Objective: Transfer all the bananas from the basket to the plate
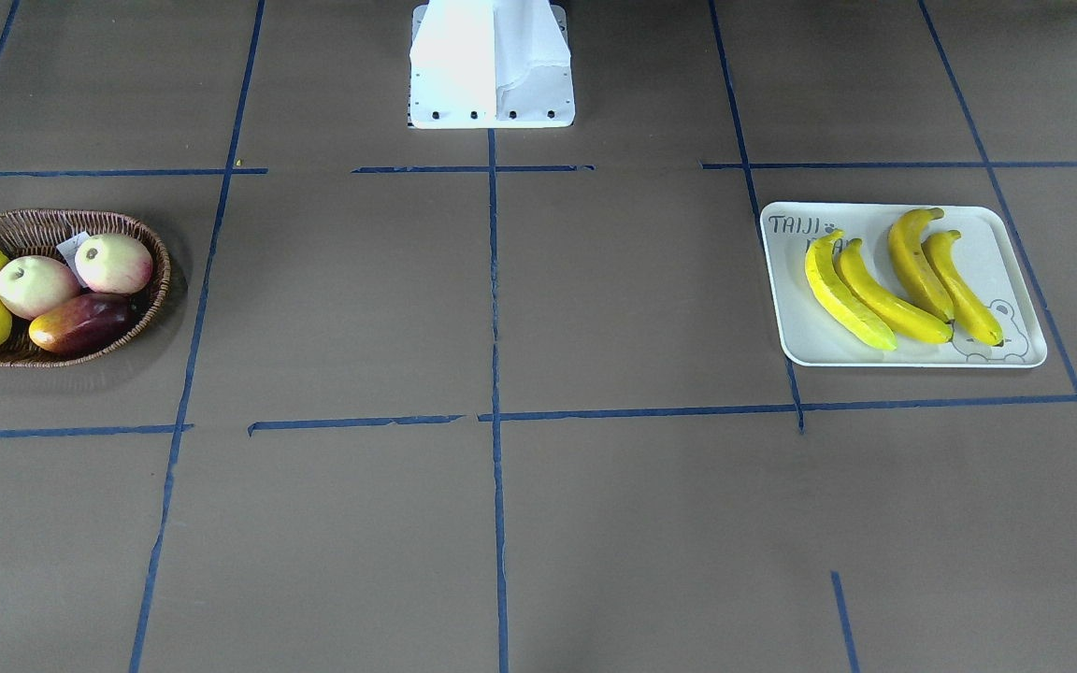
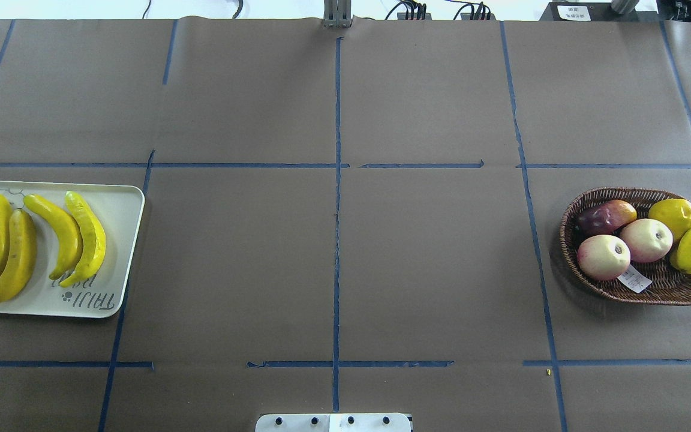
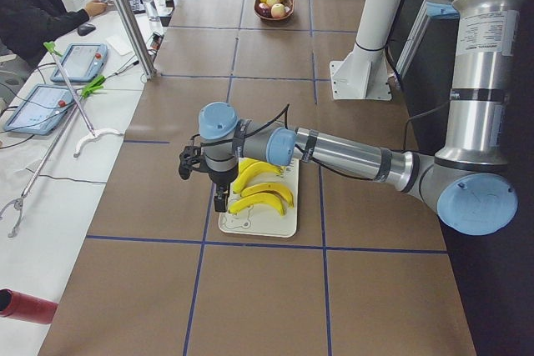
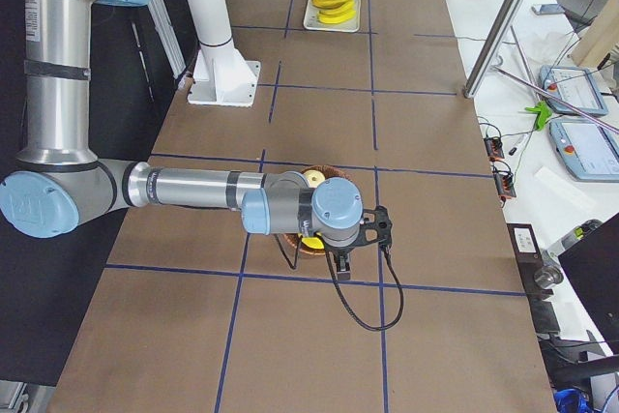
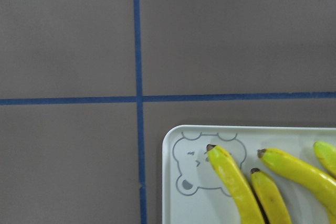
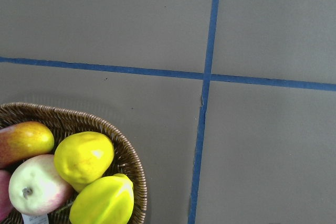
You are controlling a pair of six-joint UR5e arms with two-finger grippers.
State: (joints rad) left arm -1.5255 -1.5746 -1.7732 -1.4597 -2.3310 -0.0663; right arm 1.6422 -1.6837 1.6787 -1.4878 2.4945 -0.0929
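All four bananas (image 2: 18, 258) lie side by side on the plate (image 2: 123, 240), just below the left hand (image 3: 219, 199). The basket (image 1: 62, 217) beside the right hand (image 4: 341, 262) holds none. Whether either hand is open I cannot tell. The job looks done, so lift both hands straight up and nudge nothing. The bananas are smooth, glossy and curved, the plate slick with rounded corners, the basket rough woven wicker.

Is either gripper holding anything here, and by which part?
It cannot be told: the left gripper and right gripper show only in side views. All four bananas lie on the plate, so no banana is held.
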